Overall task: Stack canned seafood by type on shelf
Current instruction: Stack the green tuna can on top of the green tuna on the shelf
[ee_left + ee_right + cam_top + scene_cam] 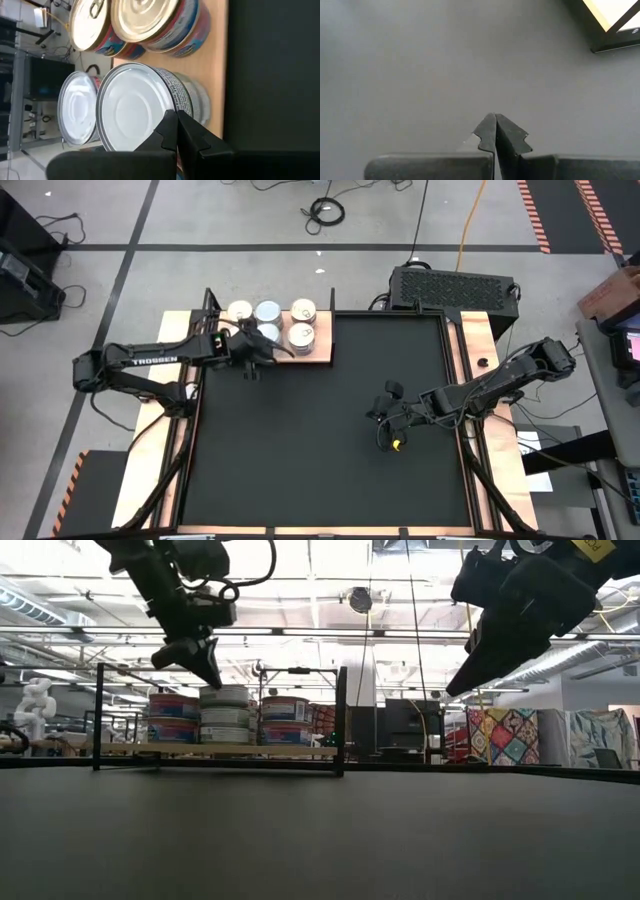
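Observation:
The shelf [322, 352] is a light wooden board at the mat's far left corner. Canned seafood stands on it in short stacks [225, 715]. Gold-topped tins with red and blue labels [150, 20] stand on both sides of two silvery ones [75, 107]. My left gripper [176, 114] is shut, its tips at the rim of the nearest silvery tin [132, 107], which tops a stack. My right gripper [385, 418] is shut and hangs above the black mat's right half, holding nothing. My left gripper points down from above at the near rim [170, 95] of the top silvery tin. In the low view its fingertips [213, 680] are level with the tin's top edge. I cannot tell whether they touch it.
The black mat [300, 450] covers most of the table, with wooden strips [480, 340] along both sides. A thin black frame [340, 720] stands around the shelf. A black box [450, 285] sits beyond the far edge.

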You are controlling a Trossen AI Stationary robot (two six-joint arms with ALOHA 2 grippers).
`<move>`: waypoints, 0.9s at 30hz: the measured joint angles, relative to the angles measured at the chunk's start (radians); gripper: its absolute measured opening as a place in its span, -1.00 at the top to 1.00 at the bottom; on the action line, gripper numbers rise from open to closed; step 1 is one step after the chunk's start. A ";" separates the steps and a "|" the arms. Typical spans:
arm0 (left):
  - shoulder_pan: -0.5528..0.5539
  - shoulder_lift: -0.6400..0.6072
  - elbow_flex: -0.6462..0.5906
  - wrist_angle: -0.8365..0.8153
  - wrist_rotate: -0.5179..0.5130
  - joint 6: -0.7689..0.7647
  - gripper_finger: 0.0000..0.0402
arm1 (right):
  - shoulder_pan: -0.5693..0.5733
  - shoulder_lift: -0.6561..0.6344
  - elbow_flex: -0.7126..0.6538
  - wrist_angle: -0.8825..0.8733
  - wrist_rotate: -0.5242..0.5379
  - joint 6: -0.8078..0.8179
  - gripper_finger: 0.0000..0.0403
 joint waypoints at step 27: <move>0.023 0.002 0.000 0.029 0.003 0.027 0.87 | 0.000 0.000 0.000 0.005 -0.005 0.003 1.00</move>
